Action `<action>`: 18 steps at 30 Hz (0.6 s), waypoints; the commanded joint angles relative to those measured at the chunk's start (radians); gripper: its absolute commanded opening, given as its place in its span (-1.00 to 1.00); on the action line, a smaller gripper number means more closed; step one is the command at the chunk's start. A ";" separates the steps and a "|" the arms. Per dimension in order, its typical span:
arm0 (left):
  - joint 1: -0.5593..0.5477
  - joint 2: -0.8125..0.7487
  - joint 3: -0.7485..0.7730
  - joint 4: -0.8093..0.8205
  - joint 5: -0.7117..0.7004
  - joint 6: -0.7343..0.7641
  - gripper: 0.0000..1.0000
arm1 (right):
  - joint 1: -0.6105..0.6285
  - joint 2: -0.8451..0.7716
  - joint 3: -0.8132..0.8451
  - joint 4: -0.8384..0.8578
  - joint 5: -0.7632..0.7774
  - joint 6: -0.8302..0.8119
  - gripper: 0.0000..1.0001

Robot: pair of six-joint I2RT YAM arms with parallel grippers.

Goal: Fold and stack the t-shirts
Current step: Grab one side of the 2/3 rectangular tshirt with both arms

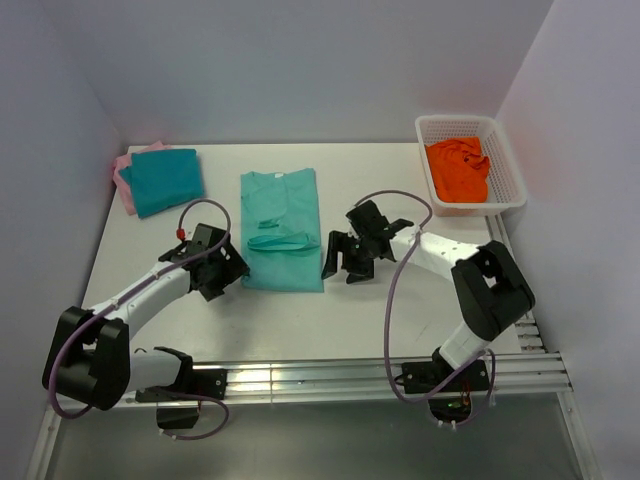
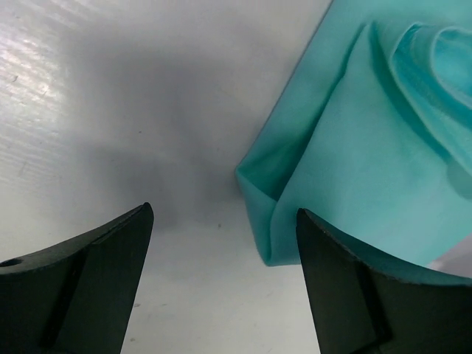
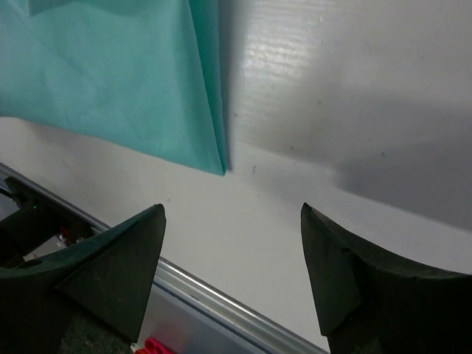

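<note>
Mint-green t-shirt (image 1: 282,228), folded to a long strip mid-table, lies between left gripper (image 1: 232,268) and right gripper (image 1: 338,260), both wide open and empty; cloth judged light and limp, best pinched at the near hem corners.

You are looking at a white table (image 1: 400,310) that is carrying four things. The light mint-green t-shirt (image 1: 281,215) is lying mid-table, folded into a long strip. At the far left, the pink t-shirt (image 1: 128,160) is lying under the folded teal t-shirt (image 1: 162,180). A white basket (image 1: 478,209) is sitting at the far right corner.
</note>
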 commanded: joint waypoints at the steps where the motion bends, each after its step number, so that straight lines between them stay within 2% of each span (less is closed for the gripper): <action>1: -0.004 0.001 -0.003 0.104 0.014 -0.036 0.68 | 0.001 0.066 0.032 0.087 -0.015 0.005 0.61; 10: -0.004 0.030 0.016 0.167 0.041 -0.039 0.63 | 0.001 0.171 0.093 0.096 -0.018 0.000 0.57; 18: -0.060 0.005 -0.078 0.181 0.078 -0.098 0.42 | 0.005 0.205 0.096 0.122 -0.030 0.025 0.55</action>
